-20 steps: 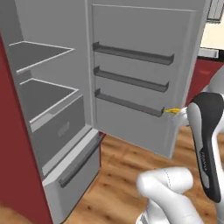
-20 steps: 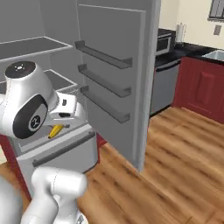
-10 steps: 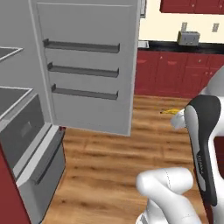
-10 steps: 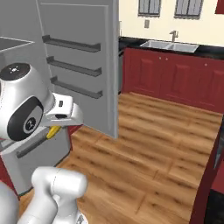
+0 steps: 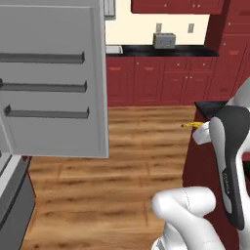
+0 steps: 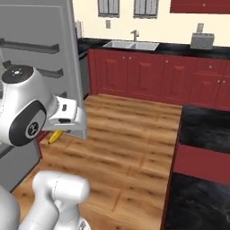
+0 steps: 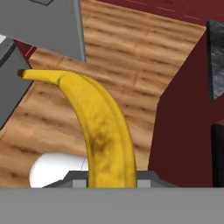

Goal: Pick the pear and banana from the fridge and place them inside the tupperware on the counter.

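Note:
My gripper (image 5: 200,129) is shut on the banana (image 7: 98,124), a curved yellow fruit with a dark tip that runs up the middle of the hand view. The banana's tip (image 5: 191,125) sticks out left of the hand, over the wooden floor, pointing toward the grey fridge door. From the right base view the banana (image 6: 55,137) hangs just under the hand, in front of the open grey fridge door (image 6: 38,49). The fridge door (image 5: 53,78) with its three racks stands at the left. The pear and the tupperware are out of view.
A dark red cabinet side (image 7: 179,127) under the counter (image 7: 216,57) rises right beside the banana. Along the back wall run red cabinets (image 5: 156,80), a sink (image 6: 130,44) and a grey boxy appliance (image 6: 201,41). Wooden floor (image 5: 127,146) lies open between fridge and cabinets.
The whole picture has swung from the fridge's inside toward the far cabinets and the near counter, so the base has turned. The banana stays in the gripper.

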Controlling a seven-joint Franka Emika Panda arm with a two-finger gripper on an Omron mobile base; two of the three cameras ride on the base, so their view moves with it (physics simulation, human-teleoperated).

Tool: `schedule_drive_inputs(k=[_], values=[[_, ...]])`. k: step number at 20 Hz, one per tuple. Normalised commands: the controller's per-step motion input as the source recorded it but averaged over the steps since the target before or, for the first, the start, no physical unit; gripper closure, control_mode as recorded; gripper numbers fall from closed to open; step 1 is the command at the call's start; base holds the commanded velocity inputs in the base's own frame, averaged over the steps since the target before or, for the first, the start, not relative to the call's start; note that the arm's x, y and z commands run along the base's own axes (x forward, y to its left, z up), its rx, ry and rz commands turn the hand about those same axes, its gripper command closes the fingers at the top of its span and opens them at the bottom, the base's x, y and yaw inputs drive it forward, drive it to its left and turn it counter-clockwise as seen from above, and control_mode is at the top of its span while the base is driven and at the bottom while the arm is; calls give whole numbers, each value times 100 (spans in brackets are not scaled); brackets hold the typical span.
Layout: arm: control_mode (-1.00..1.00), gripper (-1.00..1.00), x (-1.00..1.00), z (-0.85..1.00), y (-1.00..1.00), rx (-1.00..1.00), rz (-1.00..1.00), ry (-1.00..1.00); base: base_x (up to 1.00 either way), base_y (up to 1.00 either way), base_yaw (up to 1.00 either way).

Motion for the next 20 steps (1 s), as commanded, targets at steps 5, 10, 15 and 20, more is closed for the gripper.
schedule_drive_inputs(k=[5, 10, 15, 20], values=[[100, 100, 0, 0, 0, 0, 0, 0, 88, 0, -14], [100, 100, 0, 0, 0, 0, 0, 0, 100, -5, -17], [100, 100, 0, 0, 0, 0, 0, 0, 100, -2, -16], [100, 100, 0, 0, 0, 0, 0, 0, 100, 0, -6]])
